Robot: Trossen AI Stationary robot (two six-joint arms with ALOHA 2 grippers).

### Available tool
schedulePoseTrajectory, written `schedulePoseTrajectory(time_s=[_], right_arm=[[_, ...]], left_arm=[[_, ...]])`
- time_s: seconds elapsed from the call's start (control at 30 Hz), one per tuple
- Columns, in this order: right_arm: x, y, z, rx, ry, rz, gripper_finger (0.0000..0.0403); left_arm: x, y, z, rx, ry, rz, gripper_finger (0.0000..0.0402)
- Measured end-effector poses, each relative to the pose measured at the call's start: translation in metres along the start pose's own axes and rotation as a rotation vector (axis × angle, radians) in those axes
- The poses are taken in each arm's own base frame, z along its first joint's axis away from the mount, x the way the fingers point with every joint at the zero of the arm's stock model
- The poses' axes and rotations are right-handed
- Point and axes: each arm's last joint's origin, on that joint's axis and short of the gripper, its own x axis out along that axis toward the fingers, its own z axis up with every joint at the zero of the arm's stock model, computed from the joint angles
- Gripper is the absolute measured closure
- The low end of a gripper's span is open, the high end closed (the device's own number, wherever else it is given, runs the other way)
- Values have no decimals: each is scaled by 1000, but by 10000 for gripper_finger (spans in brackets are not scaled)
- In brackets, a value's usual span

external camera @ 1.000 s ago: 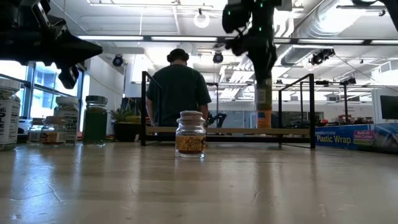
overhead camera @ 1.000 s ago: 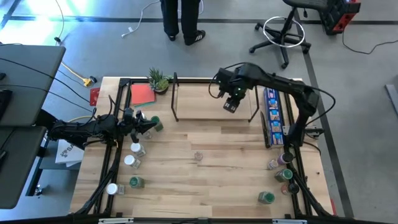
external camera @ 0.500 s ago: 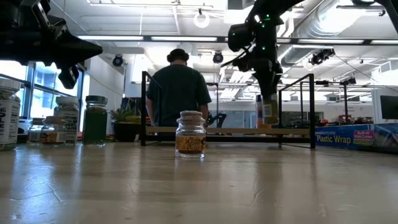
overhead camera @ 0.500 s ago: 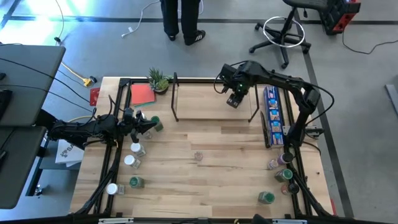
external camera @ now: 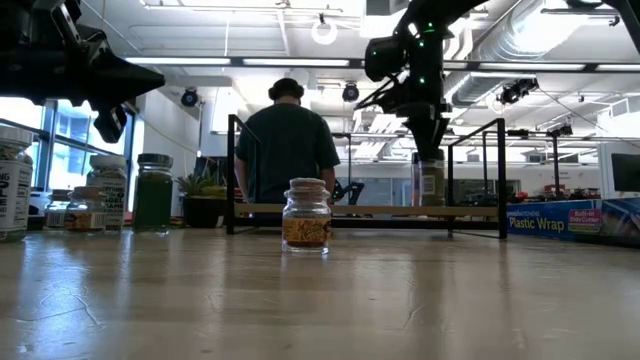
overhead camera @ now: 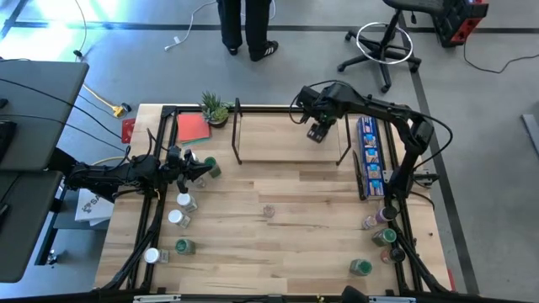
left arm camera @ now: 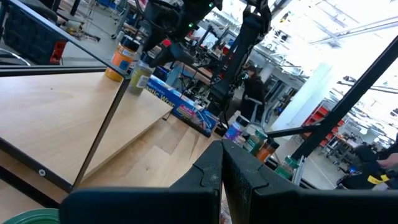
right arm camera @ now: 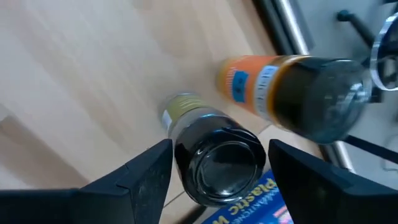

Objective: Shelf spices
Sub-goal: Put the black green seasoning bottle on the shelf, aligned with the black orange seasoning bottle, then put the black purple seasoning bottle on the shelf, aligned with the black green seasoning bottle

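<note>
My right gripper [overhead camera: 317,132] points down over the far right part of the shelf [overhead camera: 269,143], open. A black-capped spice jar [right arm camera: 219,163] stands upright on the shelf board [external camera: 428,185], and my fingers stand close on either side of its cap. An orange-labelled jar [right arm camera: 273,87] stands right beside it. My left gripper [overhead camera: 200,171] waits, shut, at the table's left, next to a green-lidded jar [overhead camera: 210,166]. A small jar with brownish contents [overhead camera: 269,210] stands alone at mid-table.
Spice jars stand in a group at the left [overhead camera: 177,217] and another at the right near corner [overhead camera: 383,225]. A long blue box [overhead camera: 369,156] lies right of the shelf. A potted plant [overhead camera: 215,108] and a red sheet [overhead camera: 194,128] lie at the far left. A person [overhead camera: 246,25] stands beyond the far edge.
My right gripper has carried the black-capped jar toward the table's far right and down onto the shelf. Half a second ago the jar hung tilted in the fingers. Now it stands upright on the board beside the orange jar, and the fingers have let go of it.
</note>
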Motion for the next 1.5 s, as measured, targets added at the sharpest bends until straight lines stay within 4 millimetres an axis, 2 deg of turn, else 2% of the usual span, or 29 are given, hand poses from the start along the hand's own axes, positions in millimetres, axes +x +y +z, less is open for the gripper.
schedulePoseTrajectory(time_s=[0.27, 0.37, 0.47, 0.67, 0.8, 0.93, 1.07, 1.13, 1.23, 1.33, 1.5], right_arm=[[-6, 6, 0, -20, -31, -57, 143], [-18, 7, -5, -13, -70, -63, 142], [-40, 7, -17, 36, -126, -89, 142], [-107, 15, -65, 107, -314, 8, 142], [-151, 39, -107, 83, -453, 200, 142], [-176, 71, -147, -51, -478, 345, 142], [-183, 97, -178, -265, -363, 482, 142], [-187, 109, -188, -267, -276, 595, 142], [-189, 128, -200, -249, -165, 667, 142], [-188, 146, -210, -203, -72, 670, 142], [-172, 166, -218, -117, 169, 515, 131]], left_arm=[[0, 0, 0, 0, 0, 0, 400], [0, 0, 0, 0, 0, 0, 400], [0, 0, 0, 0, 0, 0, 400], [0, 0, 0, 0, 0, 0, 400], [0, 0, 0, 0, -1, 1, 400], [0, 1, 0, 1, -17, 30, 400], [0, 2, 1, 5, -42, 67, 400], [0, 2, 2, 27, -50, 81, 400], [0, 3, 2, 46, -61, 98, 400], [0, 3, 2, 50, -62, 101, 400], [0, 3, 2, 52, -67, 109, 400]])
